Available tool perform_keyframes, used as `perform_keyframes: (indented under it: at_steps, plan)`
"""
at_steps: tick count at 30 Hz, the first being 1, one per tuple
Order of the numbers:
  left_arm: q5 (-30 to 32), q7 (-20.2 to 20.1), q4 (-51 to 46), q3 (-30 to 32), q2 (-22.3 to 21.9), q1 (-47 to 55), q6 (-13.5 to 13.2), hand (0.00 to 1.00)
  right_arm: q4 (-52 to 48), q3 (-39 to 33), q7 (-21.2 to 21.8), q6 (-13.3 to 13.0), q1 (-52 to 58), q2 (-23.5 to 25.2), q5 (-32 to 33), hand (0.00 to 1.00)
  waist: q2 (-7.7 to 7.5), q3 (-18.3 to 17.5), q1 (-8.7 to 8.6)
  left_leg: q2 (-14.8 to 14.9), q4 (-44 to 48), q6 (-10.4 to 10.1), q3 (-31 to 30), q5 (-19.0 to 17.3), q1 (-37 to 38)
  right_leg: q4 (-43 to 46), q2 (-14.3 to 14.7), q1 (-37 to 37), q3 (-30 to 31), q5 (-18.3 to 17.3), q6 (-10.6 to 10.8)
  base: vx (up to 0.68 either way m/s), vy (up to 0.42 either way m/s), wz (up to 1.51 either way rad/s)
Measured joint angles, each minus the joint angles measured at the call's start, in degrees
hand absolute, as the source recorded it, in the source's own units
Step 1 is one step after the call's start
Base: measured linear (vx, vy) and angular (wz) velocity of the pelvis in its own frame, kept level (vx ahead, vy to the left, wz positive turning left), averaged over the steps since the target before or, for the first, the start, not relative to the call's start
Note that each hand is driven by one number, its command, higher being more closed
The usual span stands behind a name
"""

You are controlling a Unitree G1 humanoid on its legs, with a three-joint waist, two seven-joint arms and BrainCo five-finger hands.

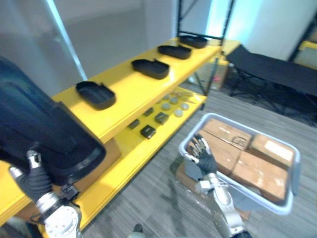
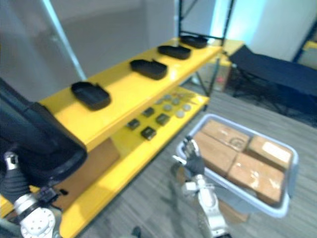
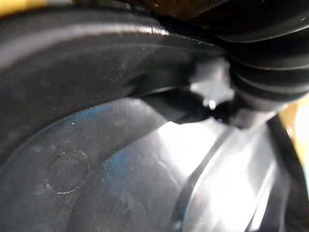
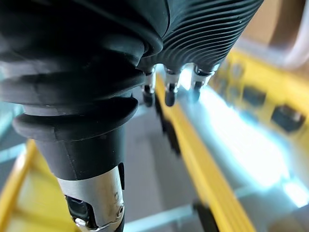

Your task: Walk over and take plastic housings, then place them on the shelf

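Note:
A large black plastic housing [image 1: 44, 134] hangs at the near left, over the end of the yellow shelf [image 1: 129, 96]. My left hand [image 1: 33, 179] is under its lower edge; in the left wrist view a black finger [image 3: 212, 92] clamps the housing's rim [image 3: 96, 53]. Several more black housings lie in a row on the top shelf: [image 1: 95, 94], [image 1: 150, 68], [image 1: 174, 51]. My right hand [image 1: 203, 156] is open and holds nothing, raised beside the near corner of a grey bin [image 1: 293, 171], its fingers [image 4: 169, 92] straight.
The bin holds several brown cardboard boxes [image 1: 257, 171]. The lower yellow shelf [image 1: 124, 158] carries small dark parts [image 1: 147, 131] and grey discs [image 1: 173, 105]. A black cot [image 1: 277, 69] stands at the back right. Grey floor runs between the shelf and the bin.

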Motion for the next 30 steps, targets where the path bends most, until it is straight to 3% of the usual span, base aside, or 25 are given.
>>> perform_keyframes:
  at_steps: [2,6,11,13,14,16,17,19,24,27,30]
  plan:
    - [-0.02,-1.62,-0.46,1.82,-1.66,2.78,-0.03,1.0,0.86,0.62,-0.72,0.41,-1.41,0.11,-0.02,0.0,-0.39,-0.24,1.46,-0.54,0.0,0.07,-1.21,-0.01,0.13,0.01,-0.28,1.07,-1.24,-0.52,0.31,0.02,-0.017,0.46]
    - [-0.68,-4.63,-0.6,3.34,-4.03,6.22,-0.46,1.0,1.46,3.85,-2.04,2.12,-2.44,0.15,-1.13,0.0,-0.51,-0.21,2.7,-1.49,1.43,1.1,-2.74,-0.77,-0.41,0.05,-0.75,3.31,-4.15,-1.67,0.39,0.01,-0.009,0.32]
    - [-2.56,-13.93,-3.86,3.38,-3.06,4.42,-5.46,1.0,1.74,2.14,-4.04,2.43,-2.37,-0.45,-3.42,0.0,-0.73,0.44,2.14,-2.68,3.31,2.46,-3.35,0.22,-3.99,3.86,-1.95,5.93,-11.37,-5.72,1.24,-0.01,0.016,0.89]
    - [-3.84,-15.89,-5.23,3.31,-2.13,3.27,-6.93,1.0,1.25,0.66,-4.53,2.42,-2.33,-0.08,-3.9,0.0,-0.79,1.49,1.94,-3.25,2.33,2.62,-5.92,1.23,-4.13,8.37,-2.18,4.77,-7.45,-9.98,-0.35,0.01,0.022,0.79]
    - [-5.06,-17.11,-5.29,3.22,-0.49,1.93,-7.42,1.0,0.93,-0.25,-4.43,2.42,-2.06,-0.09,-3.88,0.0,-0.9,1.67,1.05,-3.87,1.56,2.52,-8.32,2.18,-4.81,12.17,-2.03,2.87,-2.79,-13.69,-1.95,-0.04,-0.032,0.97]
    - [-6.74,-19.23,-5.28,2.84,2.57,-0.8,-7.53,1.0,-0.34,-2.65,-3.9,2.33,-1.49,-0.13,-3.49,0.0,-1.46,2.65,-0.18,-5.0,-0.05,1.85,-11.5,4.39,-4.92,15.63,-1.97,1.8,4.3,-16.63,-3.48,-0.02,-0.091,1.1]
    - [-7.43,-20.75,-5.27,2.27,4.08,-2.15,-7.56,1.0,-1.27,-4.54,-3.09,2.28,-0.55,-0.19,-3.29,0.0,-1.99,3.28,-0.82,-5.68,-1.1,1.62,-12.87,5.59,-4.91,16.89,-2.11,1.76,6.53,-17.55,-2.69,0.0,-0.092,0.99]
    - [-8.05,-21.5,-5.27,1.37,5.02,-3.37,-7.6,1.0,-1.33,-5.95,-1.51,2.27,-0.46,-0.32,-3.36,0.0,-2.73,4.4,-0.47,-5.68,-0.88,1.39,-12.6,5.83,-4.88,17.19,-2.15,1.84,6.8,-18.41,-1.31,-0.02,-0.099,0.28]
    - [-8.06,-21.34,-3.74,-0.16,4.95,-2.66,-7.53,1.0,-1.38,-7.78,3.45,2.26,0.04,-1.37,-3.18,0.0,-0.45,6.85,-1.43,-4.62,0.88,1.32,-11.83,5.86,-4.94,16.19,-0.83,2.46,7.36,-18.23,-0.85,-0.07,-0.057,-0.07]
    - [-7.73,-21.24,-2.41,-1.2,4.93,-2.2,-7.8,1.0,-1.44,-7.92,5.23,2.05,1.0,-1.47,-2.47,0.0,0.37,7.58,-2.11,-4.6,1.99,2.45,-10.82,5.05,-5.15,15.89,-0.73,2.93,7.3,-18.76,-0.29,-0.09,0.0,-0.01]
    - [-7.68,-21.0,-2.0,-0.74,4.97,-2.41,-8.57,1.0,-1.77,-7.74,6.24,1.4,1.32,-0.6,-2.2,0.0,-0.74,8.25,-1.91,-5.26,4.86,2.73,-8.74,3.66,-6.61,16.07,-1.89,2.93,7.13,-18.99,-0.11,-0.04,0.045,0.0]
